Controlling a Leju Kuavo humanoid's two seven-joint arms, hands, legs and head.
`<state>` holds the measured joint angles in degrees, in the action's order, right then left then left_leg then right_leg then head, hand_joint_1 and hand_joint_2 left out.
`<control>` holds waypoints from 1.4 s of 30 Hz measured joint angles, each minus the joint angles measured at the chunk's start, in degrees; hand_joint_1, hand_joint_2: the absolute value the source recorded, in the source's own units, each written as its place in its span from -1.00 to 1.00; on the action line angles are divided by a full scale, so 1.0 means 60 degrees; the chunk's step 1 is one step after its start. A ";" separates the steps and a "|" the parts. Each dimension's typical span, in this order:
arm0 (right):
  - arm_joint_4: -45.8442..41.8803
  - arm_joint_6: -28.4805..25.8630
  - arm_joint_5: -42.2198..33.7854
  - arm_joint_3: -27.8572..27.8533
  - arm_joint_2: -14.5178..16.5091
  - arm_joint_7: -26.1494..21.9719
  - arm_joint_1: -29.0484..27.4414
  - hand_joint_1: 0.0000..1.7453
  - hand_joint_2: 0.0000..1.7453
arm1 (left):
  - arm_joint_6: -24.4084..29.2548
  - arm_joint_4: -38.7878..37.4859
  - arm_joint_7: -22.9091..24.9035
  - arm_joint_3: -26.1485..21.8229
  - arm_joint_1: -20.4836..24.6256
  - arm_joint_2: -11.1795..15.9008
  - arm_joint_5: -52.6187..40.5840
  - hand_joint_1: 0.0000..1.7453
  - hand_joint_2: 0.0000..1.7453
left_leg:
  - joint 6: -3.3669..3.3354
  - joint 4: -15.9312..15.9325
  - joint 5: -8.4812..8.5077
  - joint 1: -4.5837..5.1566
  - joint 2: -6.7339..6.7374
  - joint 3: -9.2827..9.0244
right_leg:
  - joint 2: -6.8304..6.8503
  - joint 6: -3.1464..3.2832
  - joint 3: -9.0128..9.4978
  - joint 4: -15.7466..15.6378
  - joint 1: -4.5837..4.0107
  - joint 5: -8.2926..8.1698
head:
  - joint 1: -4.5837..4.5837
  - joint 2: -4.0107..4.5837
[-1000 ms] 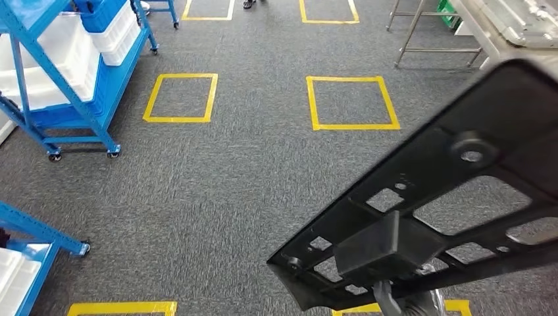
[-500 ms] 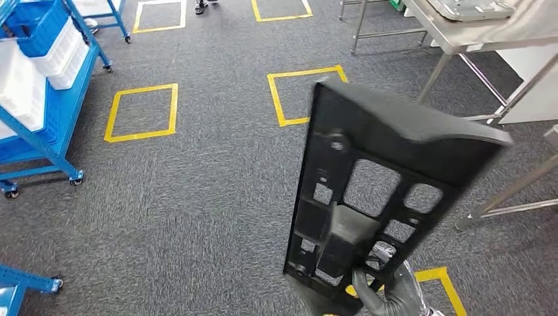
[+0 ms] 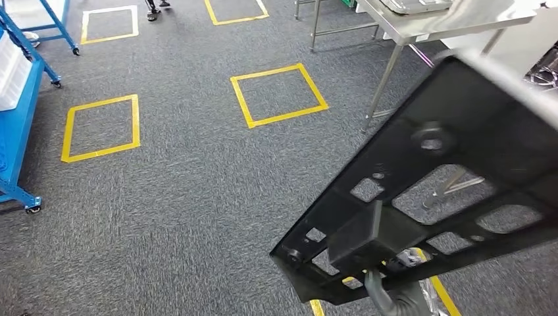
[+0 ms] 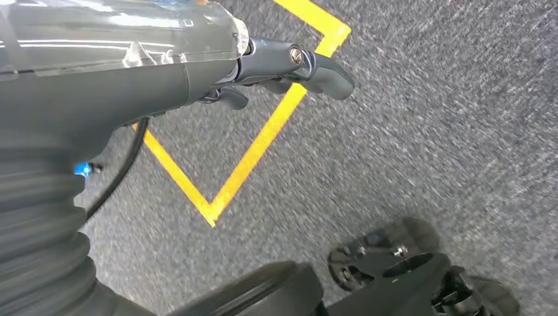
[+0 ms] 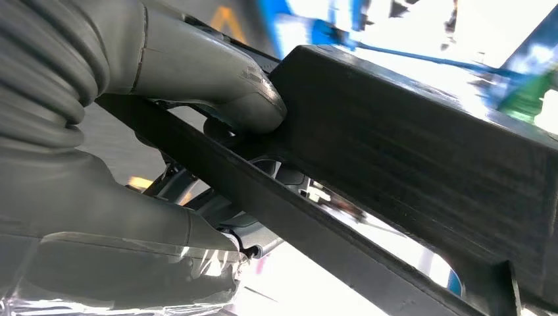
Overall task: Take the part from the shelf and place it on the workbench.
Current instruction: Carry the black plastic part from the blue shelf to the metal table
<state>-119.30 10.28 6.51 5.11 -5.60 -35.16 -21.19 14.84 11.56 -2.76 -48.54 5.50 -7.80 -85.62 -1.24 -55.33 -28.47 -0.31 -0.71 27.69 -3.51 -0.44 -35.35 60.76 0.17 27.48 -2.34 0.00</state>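
The part (image 3: 454,171) is a large flat black plastic frame with several cut-outs. It slants across the lower right of the head view, above the carpet. My right hand (image 3: 395,299) grips it from below at its lower end. In the right wrist view the grey thumb (image 5: 250,105) presses against a black bar of the part (image 5: 408,158). The steel workbench (image 3: 421,20) stands at the far right, partly behind the part. My left hand (image 4: 289,62) hangs over the carpet with its fingers apart, holding nothing.
A blue wheeled shelf (image 3: 16,112) with white bins stands at the left edge. Yellow tape squares (image 3: 279,93) mark the grey carpet. The workbench's steel legs (image 3: 381,85) reach the floor ahead on the right. A person's feet (image 3: 156,8) show at the far top.
The whole view has swung to the right: the shelf has slid off to the left and the steel workbench is nearer. The part stood upright half a second ago and slants again now.
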 joint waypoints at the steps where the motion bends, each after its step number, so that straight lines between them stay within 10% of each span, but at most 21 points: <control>1: -0.0043 0.0005 -0.0128 -0.0026 0.0026 -0.0120 0.0011 1.00 1.00 | 0.0007 0.0000 0.0003 -0.0001 -0.0014 0.0002 0.0011 -1.00 1.00 | -0.0033 0.0025 0.0020 0.0008 0.0115 -0.0007 | 0.0240 -0.0025 -0.0245 0.0516 0.0011 0.0297 | 0.0000 0.0000; 3: -0.0097 0.0021 -0.0273 -0.0075 0.0083 -0.0239 0.0051 1.00 1.00 | 0.0021 0.0000 0.0013 -0.0004 -0.0054 0.0023 0.0023 -1.00 1.00 | -0.0060 0.0029 0.0017 0.0033 0.0349 0.0011 | 0.0443 -0.0108 -0.0876 0.1811 0.0071 0.0847 | 0.0000 0.0000; 5: -0.0121 0.0051 -0.0270 -0.0097 0.0142 -0.0166 0.0094 1.00 1.00 | 0.0026 0.0000 0.0025 -0.0004 -0.0095 0.0046 0.0022 -1.00 1.00 | -0.0045 0.0024 -0.0007 0.0038 0.0584 0.0003 | 0.0510 -0.0190 -0.1076 0.2231 0.0150 0.0817 | 0.0000 0.0000; 10: -0.0153 0.0184 0.0282 -0.0097 0.0224 0.0505 0.0289 1.00 1.00 | 0.0004 0.0000 0.0019 0.0018 -0.0114 0.0060 -0.0002 -1.00 1.00 | 0.0156 -0.0077 -0.0188 0.0097 0.0963 -0.0082 | 0.1244 -0.0130 0.0242 -0.0286 0.0131 -0.0206 | -0.0002 0.0000; 14: -0.0111 0.0338 0.0862 -0.0087 0.0230 0.1156 0.0336 1.00 1.00 | -0.0043 0.0000 0.0013 0.0036 -0.0066 0.0066 0.0026 -1.00 1.00 | 0.0355 -0.0241 -0.0396 0.0078 0.0977 -0.0093 | 0.0966 0.0132 0.0232 -0.0424 0.0094 -0.0190 | -0.0001 0.0000; 18: 0.0072 0.0376 0.1225 0.0000 0.0182 0.1548 0.0394 1.00 1.00 | -0.0091 0.0000 -0.0044 0.0036 0.0009 0.0049 0.0158 -1.00 1.00 | 0.0443 -0.2402 -0.1496 0.0025 0.0321 0.0891 | 0.0615 0.0295 0.0238 -0.0458 0.0101 -0.0222 | -0.0003 0.0000; 20: 0.0205 0.0368 0.1301 0.0073 0.0101 0.1649 0.0390 1.00 1.00 | -0.0115 0.0000 -0.0054 0.0035 0.0071 0.0040 0.0186 -1.00 1.00 | 0.0434 -0.2997 -0.1516 0.0023 0.0286 0.1192 | 0.0391 0.0299 0.0247 -0.0439 0.0084 -0.0220 | -0.0003 0.0000; 23: 0.0341 0.0362 0.1333 0.0187 -0.0012 0.1719 0.0396 1.00 1.00 | -0.0155 0.0000 -0.0016 0.0032 0.0035 0.0043 0.0194 -1.00 1.00 | 0.0371 -0.1464 -0.0497 -0.0018 -0.0031 0.0580 | 0.0009 0.0260 0.0263 -0.0382 0.0093 -0.0210 | -0.0002 0.0000; 26: 0.0420 0.0352 0.1311 0.0236 -0.0106 0.1768 0.0427 1.00 1.00 | -0.0187 0.0000 -0.0010 0.0032 0.0004 0.0034 0.0177 -1.00 1.00 | 0.0273 -0.0395 -0.0210 -0.0033 -0.0479 0.0218 | -0.0279 0.0086 0.0151 -0.0341 0.0103 -0.0268 | -0.0002 0.0000; 30: 0.0460 0.0335 0.1298 0.0250 -0.0226 0.1801 0.0407 1.00 1.00 | -0.0205 0.0000 -0.0026 0.0032 0.0006 -0.0032 0.0144 -1.00 1.00 | -0.0006 -0.0197 -0.0060 -0.0027 -0.0158 0.0166 | -0.0027 -0.0137 -0.0045 -0.0120 0.0105 -0.0148 | 0.0001 0.0000; 35: 0.0479 0.0320 0.1234 0.0266 -0.0354 0.1783 0.0392 1.00 1.00 | -0.0209 0.0000 -0.0101 0.0028 -0.0075 -0.0064 0.0167 -1.00 1.00 | -0.0108 -0.0148 -0.0040 0.0034 0.0405 0.0162 | 0.0500 -0.0229 -0.1093 0.2183 0.0119 0.0861 | 0.0000 0.0000; 39: 0.0495 0.0329 0.1083 0.0269 -0.0447 0.1630 0.0430 1.00 1.00 | -0.0137 0.0000 -0.0212 0.0026 -0.0093 -0.0141 0.0239 -1.00 1.00 | -0.0034 -0.0166 -0.0147 0.0091 0.0778 0.0057 | 0.1005 -0.0103 0.0039 0.0125 0.0039 -0.0098 | 0.0000 0.0000; 42: 0.0513 0.0338 0.1029 0.0274 -0.0477 0.1567 0.0498 1.00 1.00 | -0.0087 0.0000 -0.0256 0.0017 -0.0124 -0.0204 0.0290 -1.00 1.00 | 0.0082 -0.0173 -0.0230 0.0148 0.0998 0.0003 | 0.1175 0.0057 0.0310 -0.0458 -0.0085 -0.0176 | 0.0000 0.0000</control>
<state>-116.22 12.31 12.68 6.75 -8.46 -25.76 -18.21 14.31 11.56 -4.30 -48.43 4.75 -9.03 -83.88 -0.75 -56.37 -29.85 0.57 5.28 27.71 3.54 -0.10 -33.49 58.01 -0.34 26.43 -2.34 0.00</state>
